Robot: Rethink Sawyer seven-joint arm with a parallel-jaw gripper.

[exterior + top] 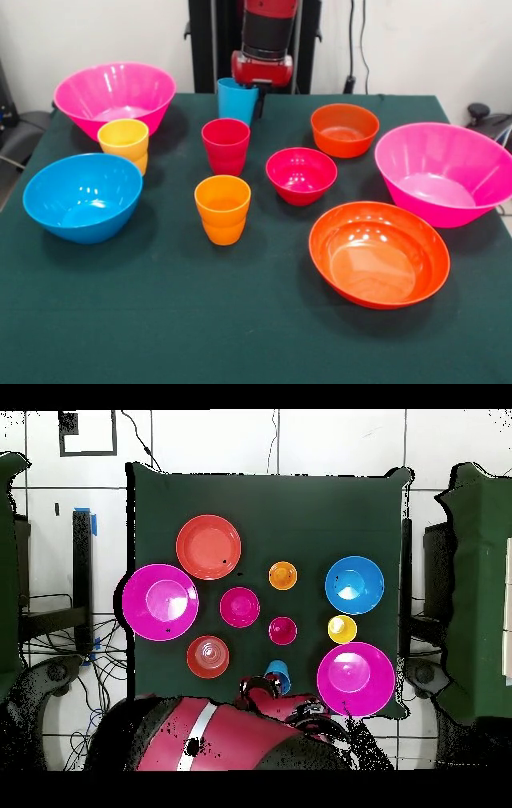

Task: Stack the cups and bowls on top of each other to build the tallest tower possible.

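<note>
I see my gripper [258, 102] at the table's [160, 336] twelve o'clock edge — pinching the blue cup's [237, 99] rim, the cup slightly tilted, the red cup [226, 146] just beside it.

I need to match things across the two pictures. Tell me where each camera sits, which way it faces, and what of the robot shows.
Front view: across the table, facing the robot; the arm descends at the top, its gripper at the blue cup.
Overhead view: above the table, looking straight down; the red arm fills the bottom edge.
Shared: the green table, blue cup, blue bowl, turned half round between views.
</note>
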